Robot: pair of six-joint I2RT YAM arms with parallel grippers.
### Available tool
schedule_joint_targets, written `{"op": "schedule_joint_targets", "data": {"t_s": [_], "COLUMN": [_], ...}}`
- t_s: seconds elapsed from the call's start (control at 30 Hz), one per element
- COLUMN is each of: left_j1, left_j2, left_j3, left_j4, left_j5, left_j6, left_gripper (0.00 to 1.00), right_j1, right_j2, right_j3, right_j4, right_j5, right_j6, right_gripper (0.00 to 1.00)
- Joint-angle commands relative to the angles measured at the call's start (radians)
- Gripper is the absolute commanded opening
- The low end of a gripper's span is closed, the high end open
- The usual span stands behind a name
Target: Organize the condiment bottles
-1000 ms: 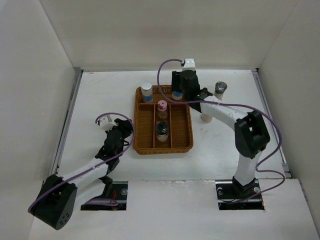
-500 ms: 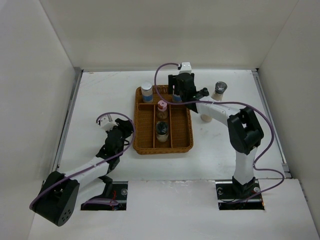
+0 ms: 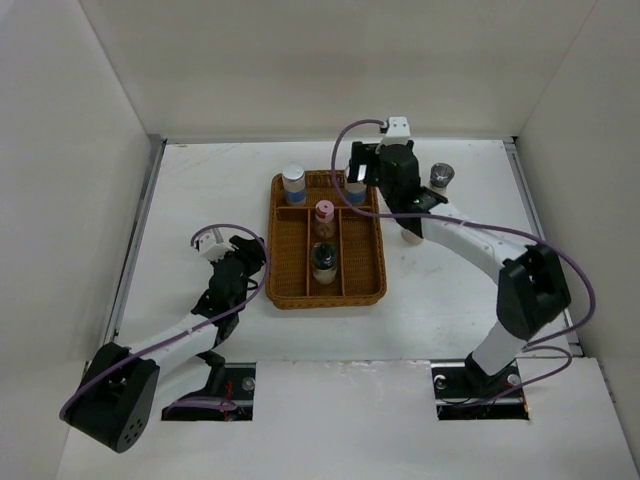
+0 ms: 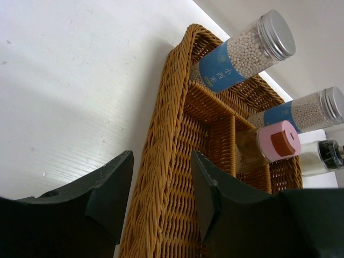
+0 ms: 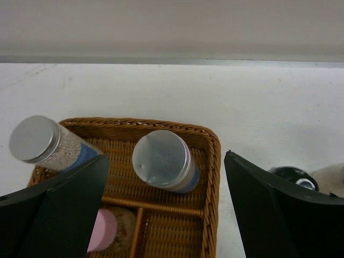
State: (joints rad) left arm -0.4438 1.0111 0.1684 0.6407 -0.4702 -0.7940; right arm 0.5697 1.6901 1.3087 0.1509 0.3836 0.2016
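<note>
The brown wicker tray (image 3: 288,290) holds several condiment bottles. A silver-capped, blue-labelled jar (image 3: 293,183) stands in its back left compartment and a second one (image 3: 355,190) in the back right. A pink-capped jar (image 3: 324,213) and a black-capped one (image 3: 323,258) stand in the middle strip. My right gripper (image 3: 362,172) is open and empty, above the back right jar (image 5: 163,160). My left gripper (image 3: 250,258) is open, its jaws just left of the tray's left rim (image 4: 156,204).
A dark-topped shaker (image 3: 440,177) stands on the table right of the tray. A pale bottle (image 3: 411,236) is partly hidden under my right arm. A black cap (image 5: 293,176) shows just outside the tray's right rim. White walls enclose the table.
My right gripper has shifted a little to the right and its arm has swung out to the right. The back right jar stays in the tray. The left arm has not moved.
</note>
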Motion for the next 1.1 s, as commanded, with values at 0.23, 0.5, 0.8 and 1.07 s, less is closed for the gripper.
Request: {"op": "schedule_joint_targets", "data": {"t_s": [0.23, 0.5, 0.8, 1.07], "left_j1": [0.006, 0.001, 0.014, 0.018], "left_j2": [-0.002, -0.005, -0.006, -0.017], "left_j3": [-0.004, -0.004, -0.009, -0.012], "left_j4": [0.053, 0.054, 0.056, 0.059], "left_j5": [0.008, 0.002, 0.016, 0.016], "left_j6": [-0.017, -0.01, -0.017, -0.019], "left_gripper": [0.46, 0.46, 0.46, 0.47], "right_j1": [-0.179, -0.23, -0.245, -0.267], "right_j2": [-0.193, -0.061, 0.042, 0.129], "right_j3": [-0.218, -0.164, -0.095, -0.04], "right_j4": [0.046, -0.051, -0.053, -0.077], "right_j5": [-0.048, -0.014, -0.046, -0.049], "right_j6": [0.093, 0.07, 0.061, 0.062], "right_gripper": [0.95, 0.96, 0.92, 0.84]}}
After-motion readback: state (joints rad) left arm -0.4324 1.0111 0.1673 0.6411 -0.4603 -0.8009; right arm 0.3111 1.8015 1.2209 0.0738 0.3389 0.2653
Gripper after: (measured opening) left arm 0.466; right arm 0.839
